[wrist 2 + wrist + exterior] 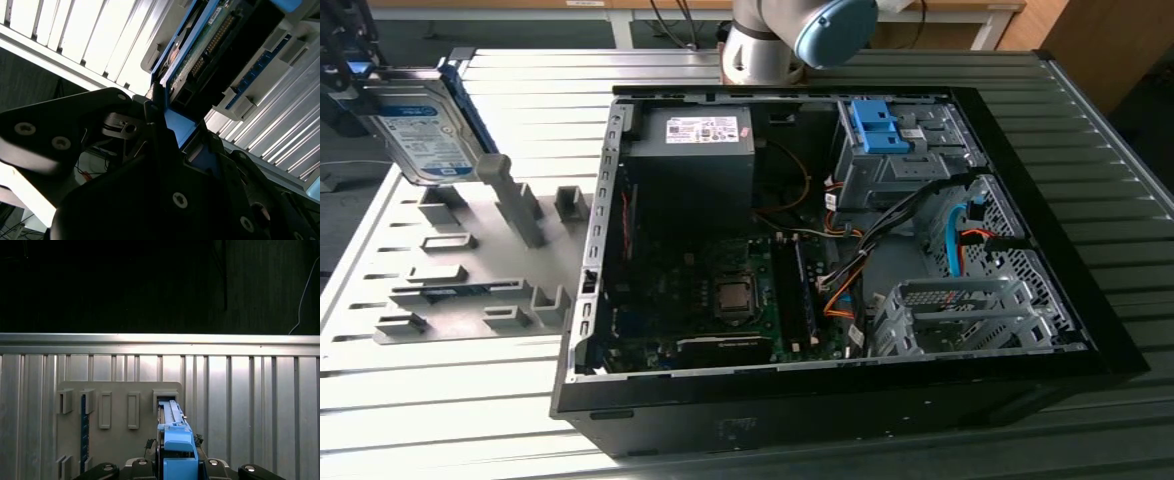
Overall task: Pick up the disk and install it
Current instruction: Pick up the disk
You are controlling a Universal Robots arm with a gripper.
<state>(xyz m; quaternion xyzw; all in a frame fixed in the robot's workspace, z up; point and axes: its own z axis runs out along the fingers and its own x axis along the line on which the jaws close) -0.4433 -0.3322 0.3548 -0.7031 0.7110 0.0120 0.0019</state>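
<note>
The disk [420, 125], silver with a white-and-blue label and a blue frame, stands tilted on edge at the far end of the exterior view's left. Its lower end is at a slot of the grey holder plate [467, 270]; I cannot tell whether it still sits in the slot. My gripper [344, 70] is at its upper end, shut on it. In the second wrist view the black fingers [155, 115] clamp the blue frame, with the disk's [200, 55] green circuit board showing. In the first wrist view the disk's [172, 430] blue edge runs from my gripper [175, 467] to the plate's [120, 440] slot.
An open computer case [1067, 300] lies on the slatted metal table, on the exterior view's right. Inside are a dark grey box [694, 150] with a white sticker, a blue bracket [878, 125] on a drive bay, cables and a metal cage [961, 315]. The arm's base [767, 45] stands behind.
</note>
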